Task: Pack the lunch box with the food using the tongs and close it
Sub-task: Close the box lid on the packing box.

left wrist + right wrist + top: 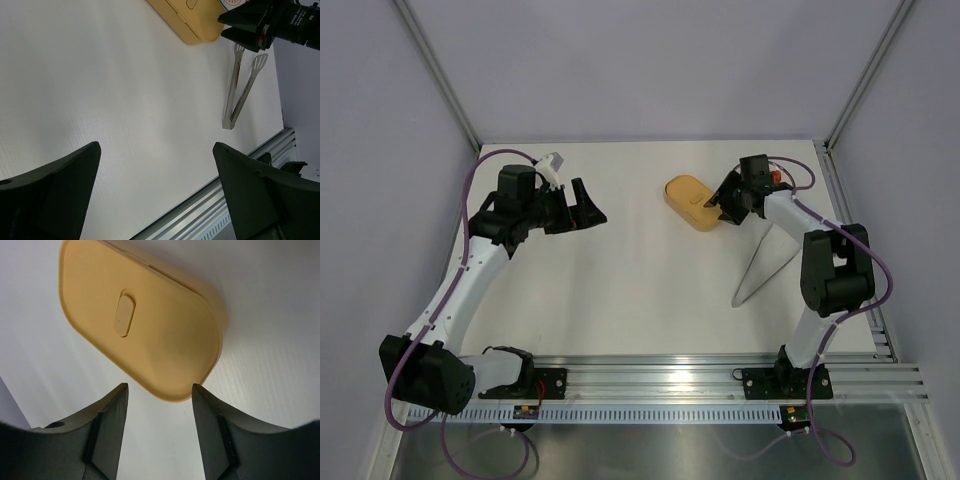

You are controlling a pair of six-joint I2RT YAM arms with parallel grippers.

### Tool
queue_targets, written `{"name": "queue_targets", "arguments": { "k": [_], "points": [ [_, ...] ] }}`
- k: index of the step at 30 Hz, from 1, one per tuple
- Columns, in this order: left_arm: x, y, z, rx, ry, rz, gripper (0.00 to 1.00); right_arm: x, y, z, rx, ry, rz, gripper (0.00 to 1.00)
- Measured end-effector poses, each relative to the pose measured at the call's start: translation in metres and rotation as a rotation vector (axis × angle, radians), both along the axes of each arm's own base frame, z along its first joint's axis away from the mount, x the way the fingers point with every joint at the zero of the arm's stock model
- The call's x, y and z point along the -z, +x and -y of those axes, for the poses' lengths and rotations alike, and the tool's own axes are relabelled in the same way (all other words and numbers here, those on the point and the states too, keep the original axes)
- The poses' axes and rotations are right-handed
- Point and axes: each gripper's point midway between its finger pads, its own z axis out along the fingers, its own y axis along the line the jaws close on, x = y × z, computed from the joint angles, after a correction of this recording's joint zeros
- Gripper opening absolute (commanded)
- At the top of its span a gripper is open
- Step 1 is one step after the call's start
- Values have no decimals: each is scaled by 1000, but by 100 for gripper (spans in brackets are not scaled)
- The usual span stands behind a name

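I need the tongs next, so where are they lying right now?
In the top view, the tongs lie on the table's right side, just nearer than the lunch box, beside the right arm.

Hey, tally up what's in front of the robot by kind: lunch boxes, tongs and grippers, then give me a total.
Lunch box: 1
Tongs: 1
Grippers: 2, left gripper and right gripper
Total: 4
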Motion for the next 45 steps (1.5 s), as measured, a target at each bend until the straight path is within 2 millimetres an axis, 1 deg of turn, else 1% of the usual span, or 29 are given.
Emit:
{"name": "queue_targets", "arguments": {
  "k": [4,9,11,12,13,15,17,18,20,21,24,25,27,31,34,36,41,45],
  "points": [
    [1,0,0,0,0,-1,99,0,-2,4,6,-23,-3,61],
    [1,1,0,-3,-2,-2,99,-3,-6,17,34,-84,-4,61],
    [1,5,1,-9,-3,-6,99,-6,-9,23,50,-117,1,58],
    [1,11,2,-14,-3,-18,98,-7,-10,27,60,-133,3,57],
    [-1,20,4,-19,-4,-21,98,-7,-13,31,68,-148,5,55],
    [-2,44,9,-34,-8,-28,97,-7,-18,36,80,-170,0,47],
    [0,75,17,-43,-14,-38,96,-4,-24,41,87,-190,-13,39],
    [5,89,22,-47,-14,-47,96,-3,-26,42,90,-198,-20,32],
    [18,112,32,-48,-13,-81,96,0,-29,45,88,-213,-33,25],
    [26,124,38,-47,-17,-95,96,1,-31,46,90,-217,-40,19],
    [47,151,60,-27,-26,-136,97,3,-33,47,87,-225,-48,12],
    [52,158,66,-22,-32,-144,97,3,-33,47,85,-226,-50,8],
    [64,173,80,-7,-49,-166,97,5,-34,47,83,-229,-57,6],
    [78,204,109,24,-110,-171,97,13,-35,48,77,-238,-82,3],
    [86,222,128,42,-157,-170,98,18,-34,48,71,-245,-99,2],
    [94,230,137,50,-178,-174,98,21,-34,47,68,-247,-107,2],
    [110,243,153,57,-219,-187,98,25,-31,47,62,-251,-116,2],
    [124,248,165,58,-245,-198,99,29,-28,46,59,-251,-123,2]
  ]
}}
